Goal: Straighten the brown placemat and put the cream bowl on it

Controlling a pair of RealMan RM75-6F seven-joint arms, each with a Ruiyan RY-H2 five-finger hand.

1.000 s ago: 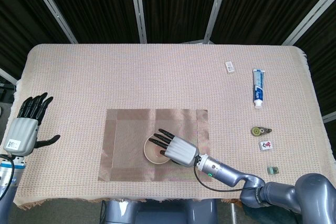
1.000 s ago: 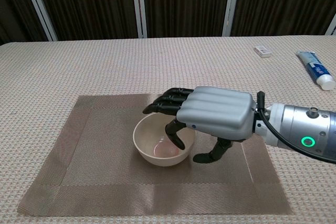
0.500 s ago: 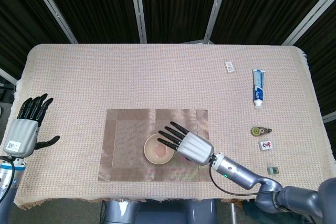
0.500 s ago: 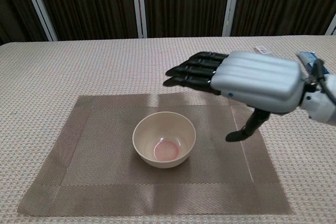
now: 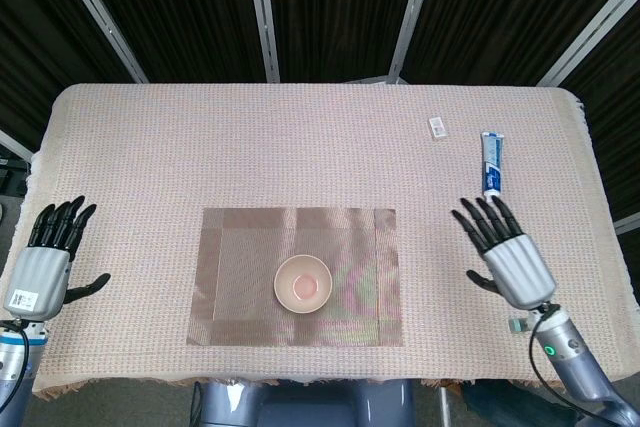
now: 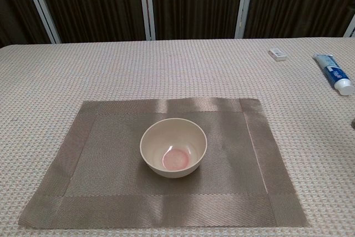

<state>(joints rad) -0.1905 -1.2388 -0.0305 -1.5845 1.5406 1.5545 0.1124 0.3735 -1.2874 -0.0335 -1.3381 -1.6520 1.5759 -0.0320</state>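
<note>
The cream bowl [image 5: 303, 283] [image 6: 173, 147] stands upright near the middle of the brown placemat [image 5: 240, 247] [image 6: 111, 142], which lies flat and square to the table's front edge. My right hand [image 5: 503, 253] hovers over the cloth well to the right of the mat, fingers spread and holding nothing. At the table's front left edge my left hand [image 5: 45, 264] is also spread and empty. Neither hand shows in the chest view.
A toothpaste tube [image 5: 490, 167] [image 6: 334, 73] and a small white box [image 5: 438, 127] [image 6: 277, 54] lie at the back right. A small object [image 5: 517, 325] peeks out under my right hand. A beige woven cloth [image 5: 300, 147] covers the table.
My right hand moved away from the bowl, rose and swung far to the right, off the mat and out of the chest view. My left hand sank slightly toward the front edge.
</note>
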